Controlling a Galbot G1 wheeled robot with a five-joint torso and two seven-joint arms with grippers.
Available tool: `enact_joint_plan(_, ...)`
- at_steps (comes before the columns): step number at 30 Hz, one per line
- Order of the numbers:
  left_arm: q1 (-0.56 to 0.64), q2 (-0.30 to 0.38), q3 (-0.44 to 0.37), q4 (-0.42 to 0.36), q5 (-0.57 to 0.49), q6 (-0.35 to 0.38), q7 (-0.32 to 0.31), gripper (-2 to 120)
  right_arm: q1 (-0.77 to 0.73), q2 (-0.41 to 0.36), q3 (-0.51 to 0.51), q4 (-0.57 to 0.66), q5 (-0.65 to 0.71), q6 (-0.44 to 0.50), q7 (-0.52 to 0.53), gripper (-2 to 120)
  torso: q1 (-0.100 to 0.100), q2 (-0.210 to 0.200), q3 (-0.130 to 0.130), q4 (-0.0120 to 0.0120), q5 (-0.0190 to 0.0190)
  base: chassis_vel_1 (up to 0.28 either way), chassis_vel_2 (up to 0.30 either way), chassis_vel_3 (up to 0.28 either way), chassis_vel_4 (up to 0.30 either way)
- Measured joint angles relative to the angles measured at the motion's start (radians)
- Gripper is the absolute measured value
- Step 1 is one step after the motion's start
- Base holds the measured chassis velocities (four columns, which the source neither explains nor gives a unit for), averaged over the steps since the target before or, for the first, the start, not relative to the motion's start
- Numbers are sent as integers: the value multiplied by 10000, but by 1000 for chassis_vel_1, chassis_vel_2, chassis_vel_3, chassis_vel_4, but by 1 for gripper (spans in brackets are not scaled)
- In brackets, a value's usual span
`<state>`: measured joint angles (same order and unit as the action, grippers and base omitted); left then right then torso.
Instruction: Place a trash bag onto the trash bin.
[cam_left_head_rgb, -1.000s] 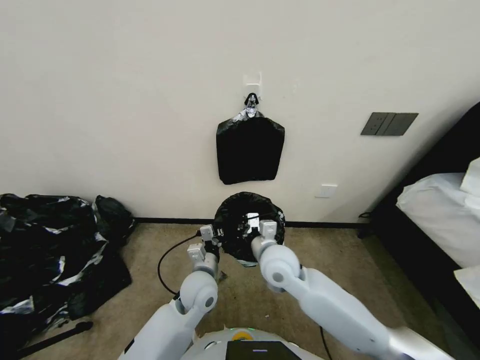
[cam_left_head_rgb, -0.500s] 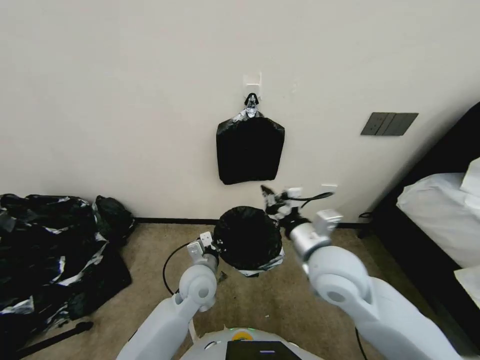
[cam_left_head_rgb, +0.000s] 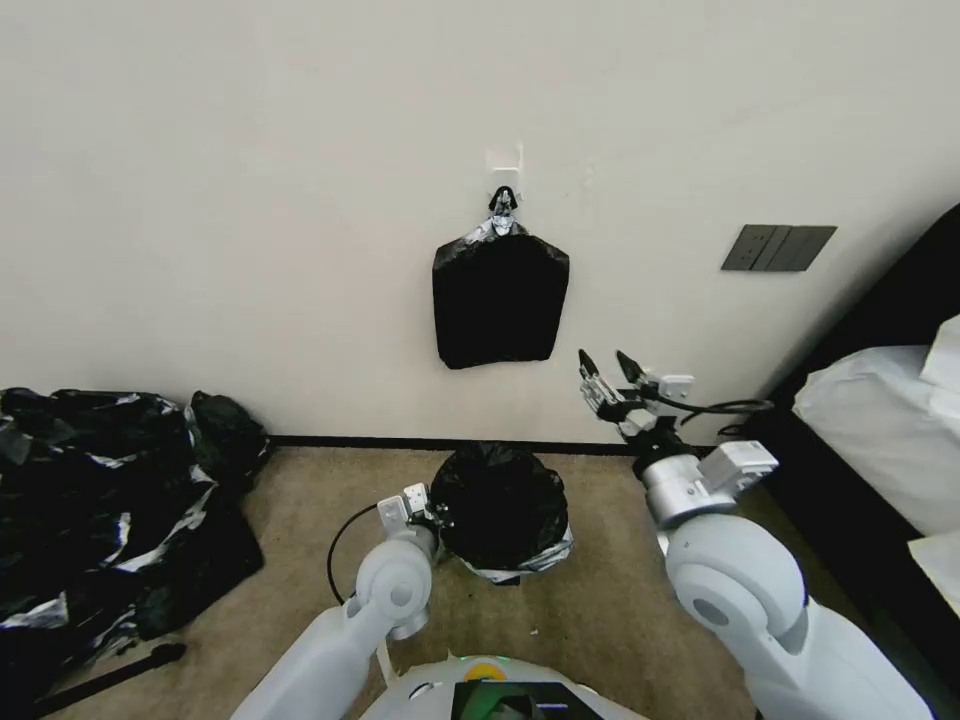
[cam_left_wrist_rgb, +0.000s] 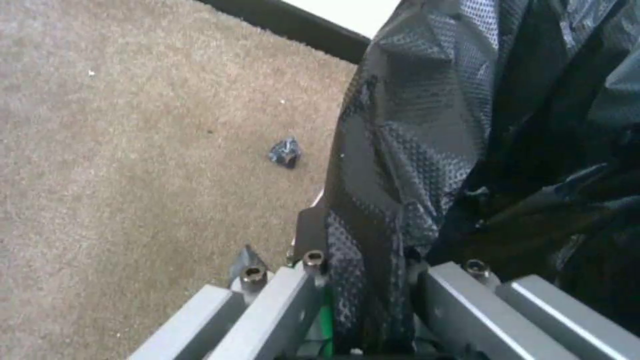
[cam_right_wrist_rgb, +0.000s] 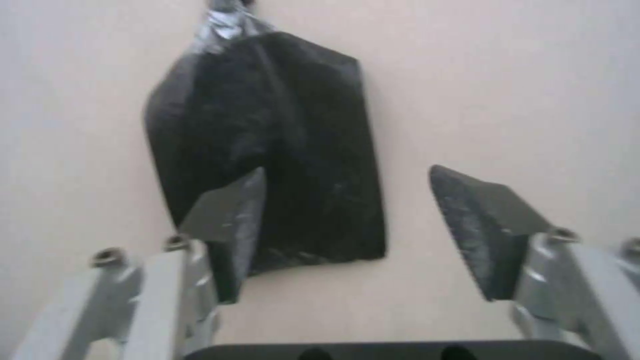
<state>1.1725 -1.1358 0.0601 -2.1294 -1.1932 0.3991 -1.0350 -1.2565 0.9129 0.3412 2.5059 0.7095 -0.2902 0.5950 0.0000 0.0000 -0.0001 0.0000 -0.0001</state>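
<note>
The trash bag (cam_left_head_rgb: 500, 500), glossy black and wrinkled, is draped over the trash bin, whose pale edge (cam_left_head_rgb: 515, 573) peeks out under the bag's near hem. My left gripper (cam_left_head_rgb: 432, 517) is at the bin's left side, shut on a fold of the bag (cam_left_wrist_rgb: 380, 210), which runs down between its fingers (cam_left_wrist_rgb: 313, 260). My right gripper (cam_left_head_rgb: 605, 368) is raised to the right of the bin, above it and apart from it. It is open and empty, with its fingertips (cam_right_wrist_rgb: 257, 175) pointing at the wall.
A flat stack of black bags (cam_left_head_rgb: 500, 300) hangs from a wall clip above the bin. A big heap of black plastic (cam_left_head_rgb: 100, 500) lies on the left carpet, and a bed (cam_left_head_rgb: 880, 420) stands at the right. A cable (cam_left_head_rgb: 335, 535) loops beside my left arm. A small scrap (cam_left_wrist_rgb: 285, 152) lies on the carpet.
My right gripper has left the bin's rim and swung up and to the right, now open. The bag sits lower on the bin. My left gripper stays on the bag's left edge.
</note>
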Motion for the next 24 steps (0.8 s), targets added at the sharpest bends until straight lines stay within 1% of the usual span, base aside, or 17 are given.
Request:
enact_joint_plan(1, 0, 0, 0, 0, 0, 0, 0, 1, 0, 0, 0, 0, 0, 0, 0, 68, 0, 0, 0, 0, 0, 0, 0, 0, 0)
enact_joint_plan(2, -27, -18, 35, -76, -14, 43, -47, 1, -254, 74, 110, -2, -141, 1, -15, 70, 0, 0, 0, 0, 1, 0, 0, 0, 0)
enact_joint_plan(5, -41, -62, 288, -101, -52, 107, -169, 1, -710, 346, 136, -15, -521, 4, -72, 86, -1, 0, 0, -3, 1, 0, 0, 0, 0)
enact_joint_plan(6, -41, -62, 288, -101, -52, 107, -169, 1, -710, 346, 136, -15, -521, 4, -72, 86, -1, 0, 0, -3, 1, 0, 0, 0, 0)
enact_joint_plan(9, 21, -155, 507, 107, 8, 170, -283, 1, -593, 442, -28, -27, -602, 8, -85, 98, 0, 0, 0, 3, 1, 0, 0, 0, 0)
enact_joint_plan(15, 41, -380, 519, 439, 91, 214, -266, 1, -436, 465, -77, -37, -601, 21, -84, 100, 0, 0, 0, 1, 1, 0, 0, 0, 0)
enact_joint_plan(19, -19, -497, 523, 626, 274, 387, -293, 1, -425, 491, -99, -43, -586, 21, -73, 100, 0, 0, 0, 0, 2, 0, 0, 0, 0)
enact_joint_plan(22, -76, -522, 634, 705, 384, 504, -339, 5, -402, 499, -170, -46, -580, 30, -60, 100, 0, 0, 0, -1, 1, 0, 0, 0, 0)
enact_joint_plan(24, -82, -548, 638, 725, 409, 557, -358, 5, -394, 499, -206, -47, -574, 31, -56, 100, 0, 0, 0, 0, 1, 0, 0, 0, 0)
